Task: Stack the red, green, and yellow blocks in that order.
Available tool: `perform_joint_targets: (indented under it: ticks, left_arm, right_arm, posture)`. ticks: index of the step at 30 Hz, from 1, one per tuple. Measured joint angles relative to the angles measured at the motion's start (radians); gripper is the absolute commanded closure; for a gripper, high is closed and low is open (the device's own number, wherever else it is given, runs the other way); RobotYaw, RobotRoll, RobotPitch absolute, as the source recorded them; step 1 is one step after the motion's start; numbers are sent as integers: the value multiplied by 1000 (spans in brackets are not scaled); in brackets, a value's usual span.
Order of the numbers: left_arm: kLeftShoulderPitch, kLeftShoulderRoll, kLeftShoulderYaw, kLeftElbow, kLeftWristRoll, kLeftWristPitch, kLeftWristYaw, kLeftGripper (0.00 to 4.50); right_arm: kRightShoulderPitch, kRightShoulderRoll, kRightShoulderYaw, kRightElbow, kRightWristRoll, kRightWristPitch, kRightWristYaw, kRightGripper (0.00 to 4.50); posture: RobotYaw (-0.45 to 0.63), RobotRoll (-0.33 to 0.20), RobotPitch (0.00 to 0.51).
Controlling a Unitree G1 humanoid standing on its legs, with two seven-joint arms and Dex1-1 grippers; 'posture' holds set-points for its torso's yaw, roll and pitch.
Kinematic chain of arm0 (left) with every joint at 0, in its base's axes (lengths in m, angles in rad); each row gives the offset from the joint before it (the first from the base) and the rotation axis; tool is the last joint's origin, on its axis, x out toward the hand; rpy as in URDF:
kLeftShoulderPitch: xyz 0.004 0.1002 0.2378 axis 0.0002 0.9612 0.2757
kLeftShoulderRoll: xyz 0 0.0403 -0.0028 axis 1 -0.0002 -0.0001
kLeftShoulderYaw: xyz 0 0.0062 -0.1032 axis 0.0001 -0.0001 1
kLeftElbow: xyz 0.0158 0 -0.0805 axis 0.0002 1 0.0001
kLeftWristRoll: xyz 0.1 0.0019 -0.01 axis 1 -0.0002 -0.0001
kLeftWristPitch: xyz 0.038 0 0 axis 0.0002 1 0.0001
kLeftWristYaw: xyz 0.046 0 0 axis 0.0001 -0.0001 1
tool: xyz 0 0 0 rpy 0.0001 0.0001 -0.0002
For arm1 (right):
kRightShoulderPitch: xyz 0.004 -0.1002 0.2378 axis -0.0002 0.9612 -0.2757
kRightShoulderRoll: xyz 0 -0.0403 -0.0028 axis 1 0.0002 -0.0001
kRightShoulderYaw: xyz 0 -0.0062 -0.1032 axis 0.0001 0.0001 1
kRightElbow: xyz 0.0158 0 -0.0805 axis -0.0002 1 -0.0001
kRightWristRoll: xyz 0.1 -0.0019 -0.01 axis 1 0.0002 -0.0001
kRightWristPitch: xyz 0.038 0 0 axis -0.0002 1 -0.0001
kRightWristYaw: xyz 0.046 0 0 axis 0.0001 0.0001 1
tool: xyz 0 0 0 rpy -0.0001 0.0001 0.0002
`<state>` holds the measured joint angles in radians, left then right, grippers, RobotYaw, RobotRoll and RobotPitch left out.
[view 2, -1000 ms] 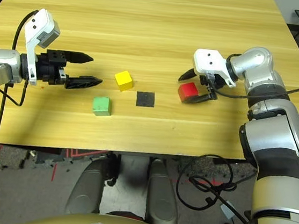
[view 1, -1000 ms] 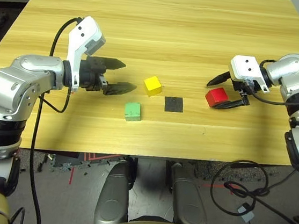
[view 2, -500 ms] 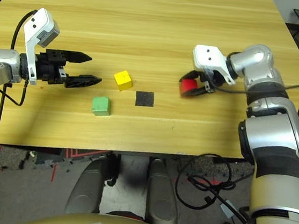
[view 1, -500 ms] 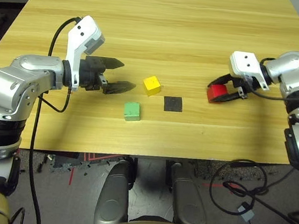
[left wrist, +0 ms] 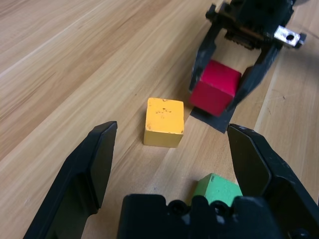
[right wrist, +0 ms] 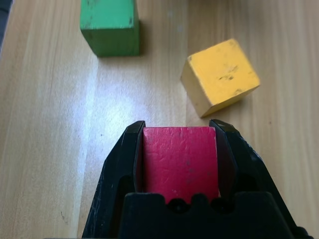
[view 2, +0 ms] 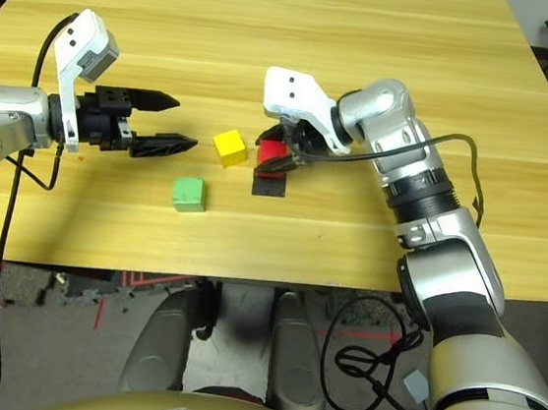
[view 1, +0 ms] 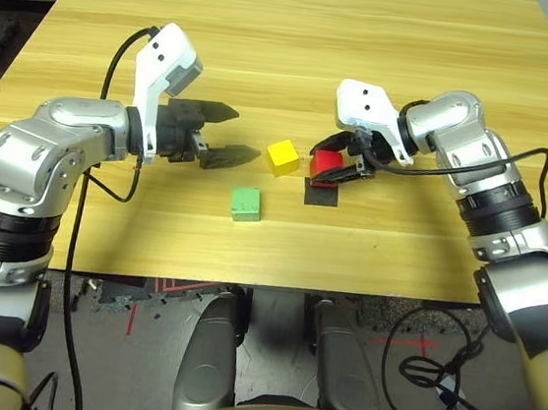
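Observation:
My right gripper (view 1: 332, 164) is shut on the red block (view 1: 325, 162), holding it just above the flat black patch (view 1: 320, 192) at the table's middle. In the right wrist view the red block (right wrist: 180, 161) sits clamped between both fingers. The yellow block (view 1: 282, 155) rests on the table just left of the red one, a small gap apart. The green block (view 1: 245, 203) lies nearer the front edge, left of the patch. My left gripper (view 1: 240, 134) hovers open left of the yellow block, fingers pointing at it, nothing between them.
The wooden table (view 1: 303, 40) stretches wide behind the blocks. Black cables (view 1: 466, 168) run along both forearms. The table's front edge (view 1: 275, 286) lies a short way in front of the green block.
My right gripper closed on the red block, lifted it and carried it left from the table's right side to over the black patch. The left gripper shifted slightly right.

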<state>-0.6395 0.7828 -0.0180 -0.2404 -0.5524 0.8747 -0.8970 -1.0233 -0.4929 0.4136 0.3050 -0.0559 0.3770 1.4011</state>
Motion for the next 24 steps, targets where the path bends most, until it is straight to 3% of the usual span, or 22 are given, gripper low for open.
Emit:
perform_joint_targets:
  ticks: [24]
  left_arm:
    - [11, -4, 2, -6, -2, 0, 32, 0]
  right_arm:
    - [44, -25, 15, -94, 29, 109, -20, 2456]
  posture:
    - [277, -54, 270]
